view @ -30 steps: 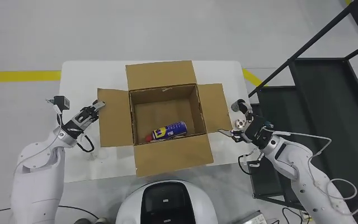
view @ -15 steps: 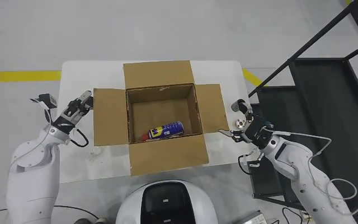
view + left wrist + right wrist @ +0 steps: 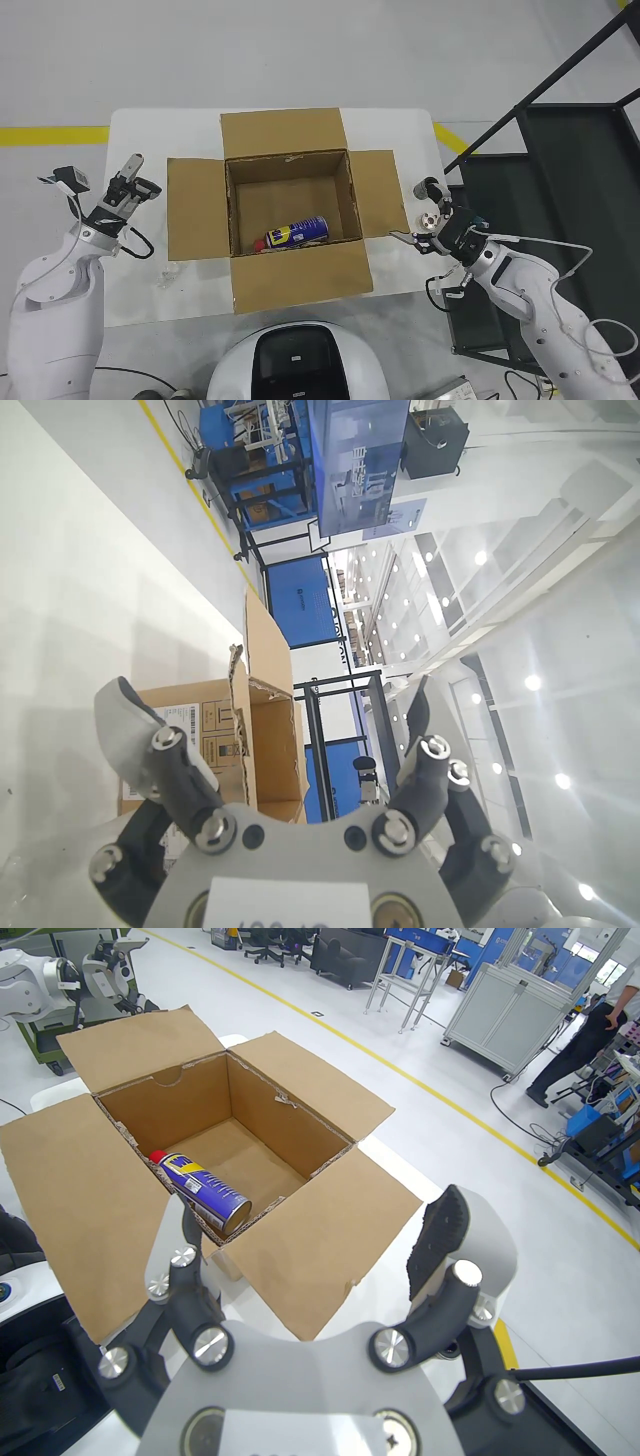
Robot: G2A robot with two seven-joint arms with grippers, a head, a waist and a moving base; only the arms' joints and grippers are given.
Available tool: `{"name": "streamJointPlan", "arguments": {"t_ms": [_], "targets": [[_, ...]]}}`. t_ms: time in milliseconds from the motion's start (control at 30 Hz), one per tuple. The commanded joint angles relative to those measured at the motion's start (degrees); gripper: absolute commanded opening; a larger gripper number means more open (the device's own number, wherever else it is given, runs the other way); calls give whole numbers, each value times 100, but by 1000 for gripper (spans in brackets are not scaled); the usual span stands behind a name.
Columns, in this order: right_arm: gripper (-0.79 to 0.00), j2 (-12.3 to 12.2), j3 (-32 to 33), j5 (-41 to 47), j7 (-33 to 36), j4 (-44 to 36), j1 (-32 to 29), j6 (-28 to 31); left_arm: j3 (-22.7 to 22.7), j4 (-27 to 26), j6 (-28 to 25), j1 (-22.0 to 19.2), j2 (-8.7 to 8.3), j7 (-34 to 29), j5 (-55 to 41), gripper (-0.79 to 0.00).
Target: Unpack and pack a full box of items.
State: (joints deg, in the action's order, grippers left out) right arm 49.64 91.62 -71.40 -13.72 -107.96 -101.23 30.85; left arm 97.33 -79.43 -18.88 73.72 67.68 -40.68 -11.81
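Observation:
An open cardboard box (image 3: 196,208) stands mid-table with all its flaps folded out. A blue and yellow spray can (image 3: 296,234) with a red cap lies on its side on the box floor, near the front wall. My left gripper (image 3: 128,178) is open and holds nothing, over the table a little left of the left flap. In its own view the left gripper (image 3: 270,710) faces the box's outer wall (image 3: 200,720). My right gripper (image 3: 412,212) is open and holds nothing, just off the right flap. Over the right gripper (image 3: 315,1228) I see the can (image 3: 205,1185) inside the box (image 3: 280,1123).
The white table (image 3: 400,125) has bare strips around the box. A black metal stair frame (image 3: 540,180) stands close to the table's right edge, beside my right arm. A yellow line (image 3: 50,135) runs along the floor to the left.
My left gripper has drawn back to the left, away from the box's left flap. The box slid slightly left early on. The right arm has not moved.

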Motion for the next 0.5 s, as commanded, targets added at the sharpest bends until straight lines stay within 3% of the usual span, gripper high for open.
{"name": "streamJointPlan", "arguments": {"t_ms": [0,167,333,467], "targets": [[0,0,0,0,0,0,0,0,0,0,0,0,0,0,0,0],[0,8,167,210,-61,323,22,51,0,0,0,0,0,0,0,0],[0,2,386,7,-152,1463,109,76,0,0,0,0,0,0,0,0],[0,13,244,42,-57,2154,360,416,0,0,0,0,0,0,0,0]]}}
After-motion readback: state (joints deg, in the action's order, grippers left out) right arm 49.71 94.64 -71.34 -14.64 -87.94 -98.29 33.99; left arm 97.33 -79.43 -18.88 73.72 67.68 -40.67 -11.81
